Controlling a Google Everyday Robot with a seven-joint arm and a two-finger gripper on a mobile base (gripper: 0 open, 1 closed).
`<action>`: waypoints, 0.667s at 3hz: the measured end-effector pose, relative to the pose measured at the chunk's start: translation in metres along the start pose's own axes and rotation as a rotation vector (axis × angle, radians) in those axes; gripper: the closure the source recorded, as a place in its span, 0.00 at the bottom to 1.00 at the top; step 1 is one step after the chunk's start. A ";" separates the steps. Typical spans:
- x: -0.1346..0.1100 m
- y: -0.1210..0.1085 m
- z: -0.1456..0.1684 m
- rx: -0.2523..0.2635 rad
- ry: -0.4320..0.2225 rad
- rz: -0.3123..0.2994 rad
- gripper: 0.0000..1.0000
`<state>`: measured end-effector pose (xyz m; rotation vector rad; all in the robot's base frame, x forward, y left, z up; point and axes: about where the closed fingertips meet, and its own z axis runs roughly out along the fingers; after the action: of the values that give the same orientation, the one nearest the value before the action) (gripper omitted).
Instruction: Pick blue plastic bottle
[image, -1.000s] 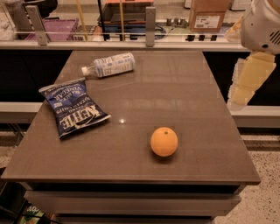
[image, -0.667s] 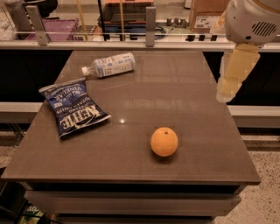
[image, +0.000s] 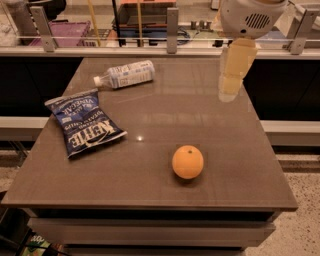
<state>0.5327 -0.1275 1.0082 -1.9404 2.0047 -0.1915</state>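
Well apart from the blue plastic bottle (image: 125, 74), the tool (image: 231, 88) touches nothing — opening unclear.

1. The blue plastic bottle (image: 125, 74) lies on its side at the table's (image: 210, 130) 11 o'clock, cap toward 9 o'clock.
2. The chip bag (image: 84, 122) lies flat at 9 o'clock.
3. The orange (image: 187, 162) sits at 5 o'clock.
4. The gripper (image: 229, 89) hangs over 1 o'clock, well apart from the bottle.
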 end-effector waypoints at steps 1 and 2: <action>-0.017 -0.014 0.014 0.018 -0.013 -0.009 0.00; -0.030 -0.024 0.027 0.038 -0.028 -0.013 0.00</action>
<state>0.5649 -0.0958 0.9954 -1.9225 1.9566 -0.2030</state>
